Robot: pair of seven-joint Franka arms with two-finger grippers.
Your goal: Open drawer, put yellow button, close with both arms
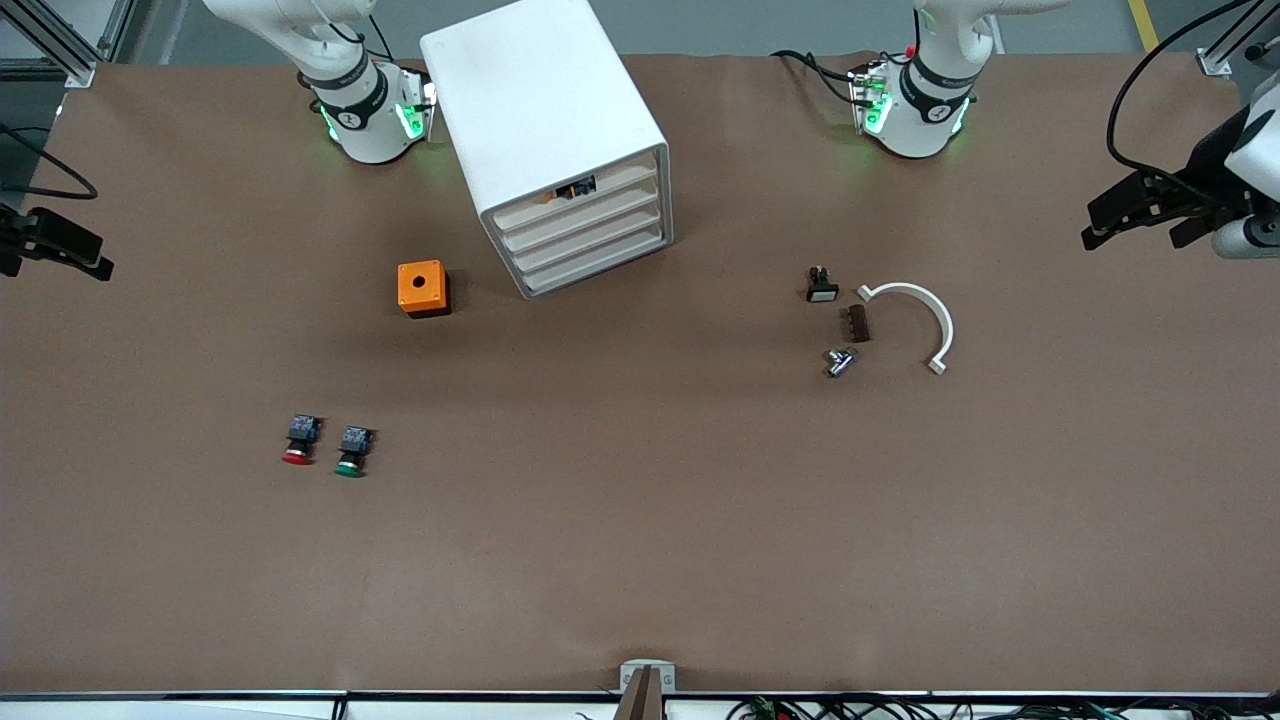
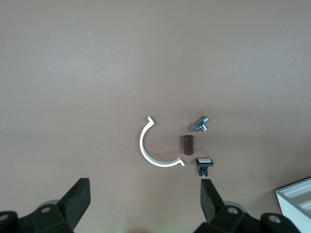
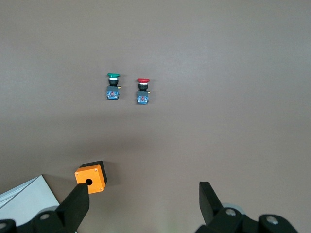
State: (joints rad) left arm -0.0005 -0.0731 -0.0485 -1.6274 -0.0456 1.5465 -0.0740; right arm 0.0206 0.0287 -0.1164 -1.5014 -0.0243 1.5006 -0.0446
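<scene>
The white cabinet [image 1: 530, 100] stands at the robots' edge of the table, between the arm bases, and its corner shows in the left wrist view [image 2: 296, 196] and the right wrist view [image 3: 22, 199]. The drawer [image 1: 625, 183] on top is shut. In the gap above its front a small black and yellow thing, the yellow button [image 1: 577, 187], shows. My left gripper [image 1: 1135, 225] hangs open and empty over the left arm's end of the table, its fingers wide apart in its wrist view [image 2: 146, 189]. My right gripper [image 1: 55, 255] hangs open and empty over the right arm's end [image 3: 146, 191].
An orange box [image 1: 422, 288] with a hole sits beside the cabinet. A red-capped button [image 1: 299, 440] and a green-capped button [image 1: 352, 452] lie nearer the front camera. A white curved piece [image 1: 941, 311], brown block [image 1: 858, 323], metal fitting [image 1: 838, 361] and small black switch [image 1: 821, 285] lie toward the left arm's end.
</scene>
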